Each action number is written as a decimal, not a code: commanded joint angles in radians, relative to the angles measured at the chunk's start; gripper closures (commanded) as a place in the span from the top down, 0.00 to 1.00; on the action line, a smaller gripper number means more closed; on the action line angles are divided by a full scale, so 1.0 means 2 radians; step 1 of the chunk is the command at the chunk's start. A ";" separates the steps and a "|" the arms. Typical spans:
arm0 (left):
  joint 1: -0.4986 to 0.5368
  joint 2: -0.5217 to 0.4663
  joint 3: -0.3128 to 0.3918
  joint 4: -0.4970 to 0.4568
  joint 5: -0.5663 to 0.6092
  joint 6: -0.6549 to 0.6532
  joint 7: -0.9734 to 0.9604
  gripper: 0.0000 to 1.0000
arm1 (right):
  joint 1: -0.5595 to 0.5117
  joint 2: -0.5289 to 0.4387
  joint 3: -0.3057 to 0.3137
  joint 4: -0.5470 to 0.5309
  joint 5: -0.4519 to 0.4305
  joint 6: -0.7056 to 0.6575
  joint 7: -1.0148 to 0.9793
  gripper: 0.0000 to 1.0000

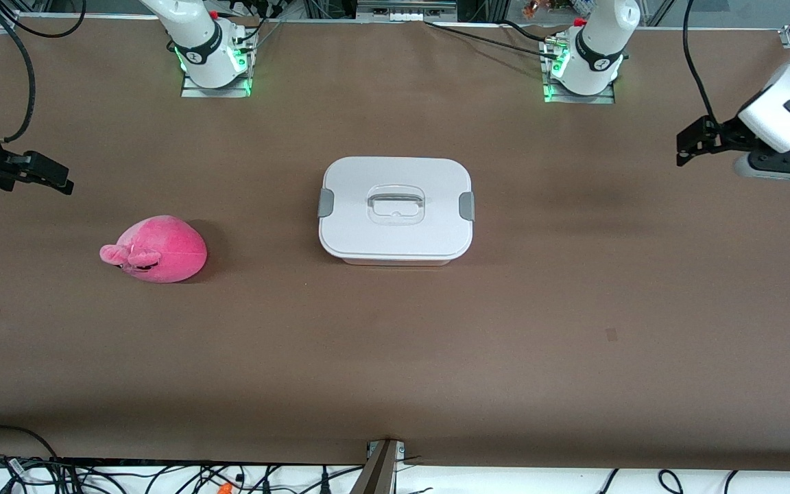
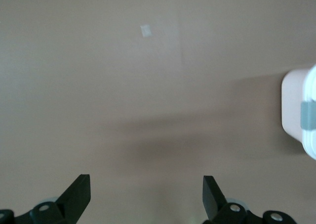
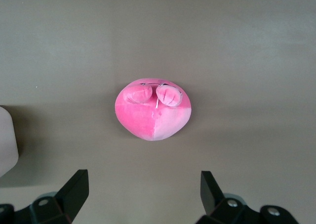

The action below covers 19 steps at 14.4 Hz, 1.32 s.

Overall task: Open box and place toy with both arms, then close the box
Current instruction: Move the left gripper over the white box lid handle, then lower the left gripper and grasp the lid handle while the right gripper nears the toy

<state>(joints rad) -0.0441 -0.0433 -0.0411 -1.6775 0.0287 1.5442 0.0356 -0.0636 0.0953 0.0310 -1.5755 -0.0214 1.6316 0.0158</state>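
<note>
Box (image 1: 396,209): one, lidded; toy (image 1: 156,249): one.

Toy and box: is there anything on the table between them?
Nothing: the front view shows only bare brown table between the toy and the box, whose lid is on.

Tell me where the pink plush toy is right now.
The toy lies on the table toward the right arm's end, beside the closed box but apart from it, slightly nearer the front camera.
</note>
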 commanded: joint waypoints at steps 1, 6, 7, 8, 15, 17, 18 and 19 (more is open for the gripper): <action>-0.003 0.012 -0.030 0.012 -0.007 -0.024 0.001 1.00 | -0.004 0.034 0.002 0.005 0.005 0.043 -0.010 1.00; -0.006 0.035 -0.061 0.016 -0.036 -0.021 0.030 1.00 | -0.003 0.080 0.002 -0.011 0.001 0.105 -0.006 1.00; -0.006 0.047 -0.068 0.030 -0.063 -0.020 0.062 1.00 | -0.003 0.083 0.002 -0.019 0.001 0.117 -0.006 1.00; -0.006 0.067 -0.084 0.042 -0.084 -0.020 0.090 1.00 | -0.002 0.082 0.002 -0.024 0.001 0.124 -0.006 1.00; -0.061 0.203 -0.202 0.118 -0.049 0.073 0.130 1.00 | -0.002 0.064 0.001 -0.044 -0.008 0.118 -0.003 1.00; -0.102 0.220 -0.201 0.115 -0.015 0.113 0.148 1.00 | -0.002 0.064 0.001 -0.044 -0.009 0.118 -0.002 1.00; -0.118 0.229 -0.201 0.115 0.013 0.121 0.154 1.00 | -0.002 0.064 0.001 -0.044 -0.010 0.118 -0.002 1.00; -0.133 0.241 -0.202 0.116 0.034 0.125 0.166 1.00 | -0.002 0.064 0.001 -0.044 -0.009 0.118 -0.002 1.00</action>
<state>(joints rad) -0.2609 0.3924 -0.4464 -1.4898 0.0163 1.7887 0.3075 -0.0633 0.2480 0.0306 -1.6341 -0.0285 1.8662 0.0156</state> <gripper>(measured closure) 0.000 0.000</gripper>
